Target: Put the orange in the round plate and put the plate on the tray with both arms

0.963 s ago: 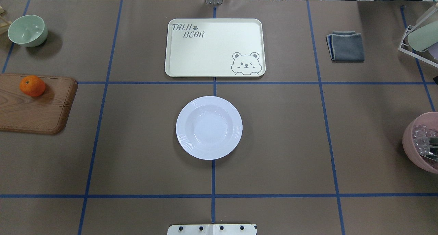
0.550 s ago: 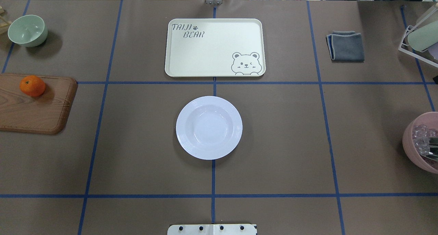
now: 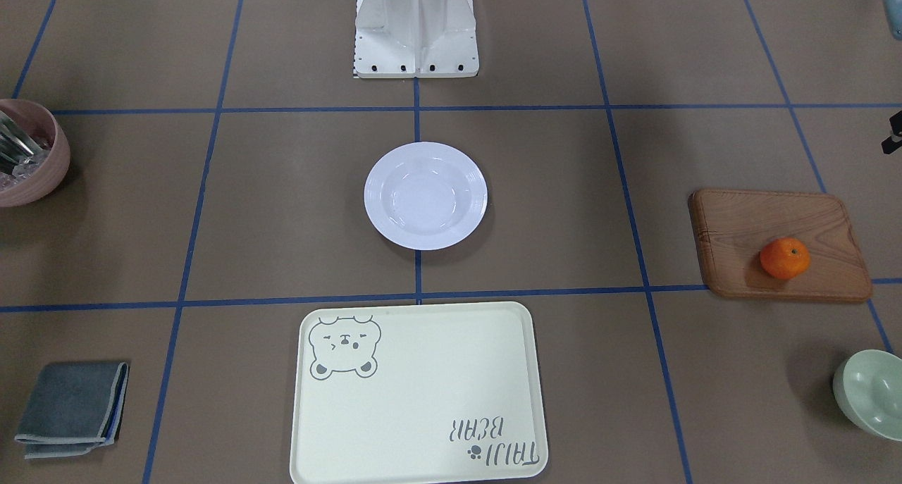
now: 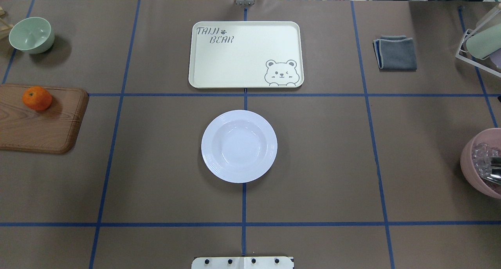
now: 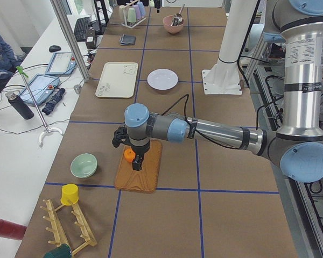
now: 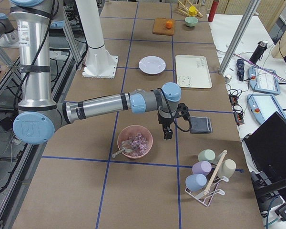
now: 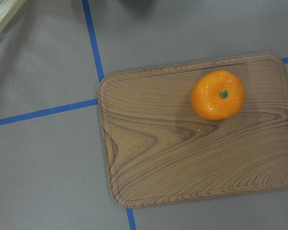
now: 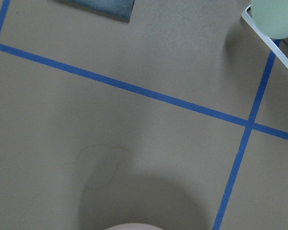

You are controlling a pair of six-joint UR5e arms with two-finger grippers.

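Observation:
The orange (image 4: 37, 98) (image 3: 784, 258) (image 7: 217, 95) lies on the far part of a brown wooden board (image 4: 39, 132) at the table's left edge. The white round plate (image 4: 239, 146) (image 3: 425, 195) stands empty in the middle of the table. The cream tray (image 4: 242, 53) (image 3: 416, 399) with the bear drawing lies beyond it, also empty. My left gripper (image 5: 135, 161) hangs well above the orange (image 5: 128, 156); I cannot tell whether it is open or shut. My right gripper (image 6: 167, 132) hovers between the pink bowl and the grey cloth, state unclear. Neither wrist view shows fingers.
A mint-green bowl (image 4: 31, 35) sits at the far left. A folded grey cloth (image 4: 395, 52) lies at the far right, a cup rack (image 4: 479, 42) beside it. A pink bowl (image 4: 483, 163) with clear pieces and cutlery stands at the right edge. The robot base (image 3: 416, 26) is at the near edge.

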